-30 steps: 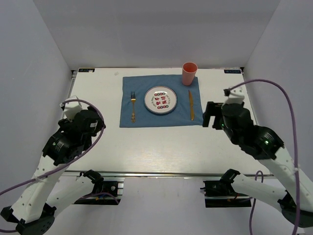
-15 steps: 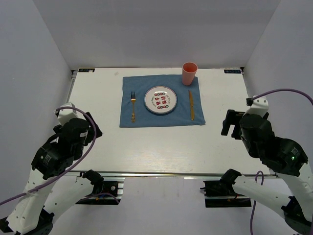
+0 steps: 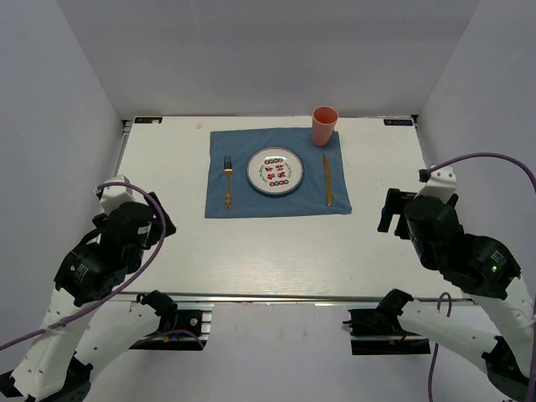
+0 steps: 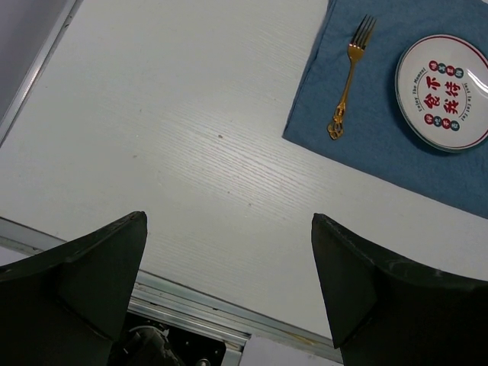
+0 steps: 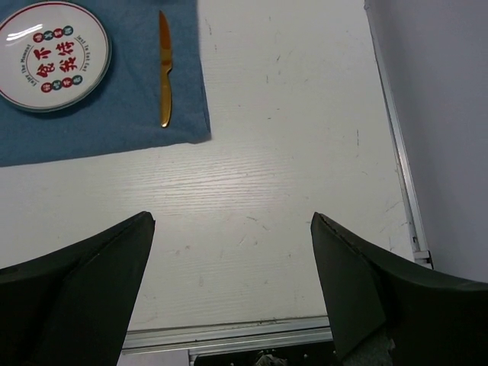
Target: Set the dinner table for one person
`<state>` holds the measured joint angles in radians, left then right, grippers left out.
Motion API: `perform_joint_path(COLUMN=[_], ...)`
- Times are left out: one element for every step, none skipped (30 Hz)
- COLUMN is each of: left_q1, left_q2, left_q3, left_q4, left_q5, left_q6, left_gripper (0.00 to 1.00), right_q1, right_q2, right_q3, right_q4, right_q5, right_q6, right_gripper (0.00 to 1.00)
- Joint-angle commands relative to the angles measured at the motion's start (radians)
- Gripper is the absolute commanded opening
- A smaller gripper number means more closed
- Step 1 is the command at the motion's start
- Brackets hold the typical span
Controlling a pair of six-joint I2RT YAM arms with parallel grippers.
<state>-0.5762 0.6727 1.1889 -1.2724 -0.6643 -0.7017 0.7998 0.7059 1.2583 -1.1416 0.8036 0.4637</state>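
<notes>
The white dinner table [image 3: 276, 251] carries a blue cloth [image 3: 243, 205] with a white plate [image 3: 275, 171] at its middle. A gold fork [image 3: 227, 182] lies left of the plate, a gold knife [image 3: 327, 178] right of it, and a pink cup [image 3: 324, 126] stands at the cloth's far right corner. My left gripper [image 3: 159, 224] is open and empty over the table's near left part. My right gripper [image 3: 388, 211] is open and empty over the near right part. The left wrist view shows the fork [image 4: 348, 75] and plate [image 4: 450, 91]; the right wrist view shows the knife [image 5: 165, 67] and plate [image 5: 53, 55].
A metal rail [image 3: 276, 296] runs along the table's front edge. White walls close in the left, right and back sides. The right table edge [image 5: 396, 152] lies close to my right gripper.
Both arms have drawn back from the cloth toward the near edge, the left one only slightly, the right one down and right. In the last half second they barely moved.
</notes>
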Motion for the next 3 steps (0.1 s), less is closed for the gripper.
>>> perform_joint_path(left_q1=[-0.004, -0.004, -0.004], left_q2=[0.010, 0.010, 0.011], left_q3=[0.021, 0.023, 0.023], left_q4=[0.002, 0.002, 0.002], left_q5=[0.005, 0.003, 0.005], left_q6=[0.013, 0.013, 0.013], left_gripper=[0.98, 0.98, 0.98], right_q1=[0.001, 0.002, -0.001], right_q2=[-0.008, -0.006, -0.006], right_q3=[0.000, 0.000, -0.002], right_q4=[0.049, 0.052, 0.062], right_q5=[0.036, 0.036, 0.034], right_q6=[0.018, 0.016, 0.015], right_gripper=[0.89, 0.89, 0.90])
